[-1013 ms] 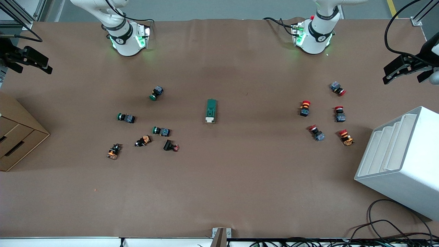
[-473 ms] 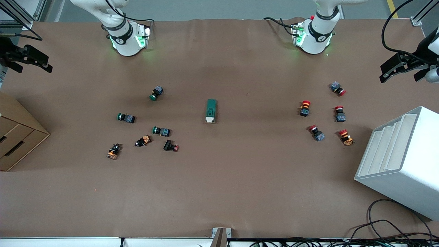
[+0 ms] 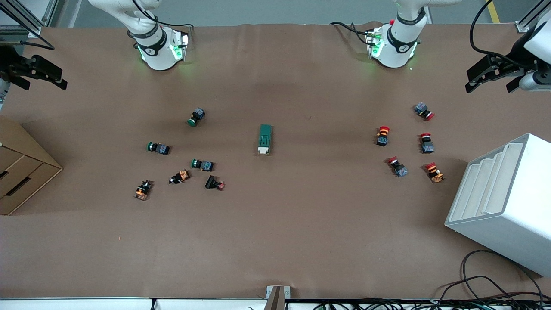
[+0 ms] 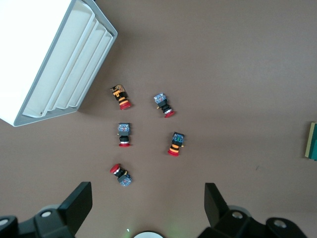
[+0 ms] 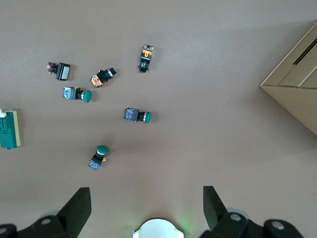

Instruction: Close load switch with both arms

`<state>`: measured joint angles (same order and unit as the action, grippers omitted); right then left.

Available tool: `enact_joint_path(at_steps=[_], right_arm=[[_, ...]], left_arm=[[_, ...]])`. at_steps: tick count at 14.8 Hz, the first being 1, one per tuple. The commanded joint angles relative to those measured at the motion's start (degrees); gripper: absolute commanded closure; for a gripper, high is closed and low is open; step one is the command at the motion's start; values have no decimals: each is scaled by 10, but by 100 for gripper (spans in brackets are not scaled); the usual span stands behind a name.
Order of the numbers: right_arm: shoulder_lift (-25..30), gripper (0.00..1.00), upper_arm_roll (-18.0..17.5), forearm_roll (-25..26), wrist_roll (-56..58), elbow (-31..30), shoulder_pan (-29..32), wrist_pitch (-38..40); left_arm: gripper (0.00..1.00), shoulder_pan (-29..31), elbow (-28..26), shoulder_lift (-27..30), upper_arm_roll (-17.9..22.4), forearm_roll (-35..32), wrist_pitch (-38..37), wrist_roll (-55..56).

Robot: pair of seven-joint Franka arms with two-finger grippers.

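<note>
Front view: load switch [image 3: 265, 139] mid-table, untouched. Left gripper [image 3: 493, 77] and right gripper [image 3: 38, 74] spread wide, empty, over opposite table ends. Approach step pending; next, converge on switch.

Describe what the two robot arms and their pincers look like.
Both arms are glossy white, jointed, with black bands; their bases glow green. Black cables run along them. The left pincer and right pincer are black, each with two angular fingers.
</note>
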<state>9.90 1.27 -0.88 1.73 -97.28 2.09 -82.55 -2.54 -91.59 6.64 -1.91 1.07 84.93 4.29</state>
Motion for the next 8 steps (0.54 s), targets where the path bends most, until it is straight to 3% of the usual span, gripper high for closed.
enact_joint_path(at_steps=[1, 8], right_arm=[[18, 0, -7, 4, -18, -17, 0, 1], [18, 0, -8, 3, -17, -16, 0, -10]], left_arm=[[0, 12, -9, 3, 3, 20, 5, -11], [0, 4, 29, -27, -1, 6, 0, -6]])
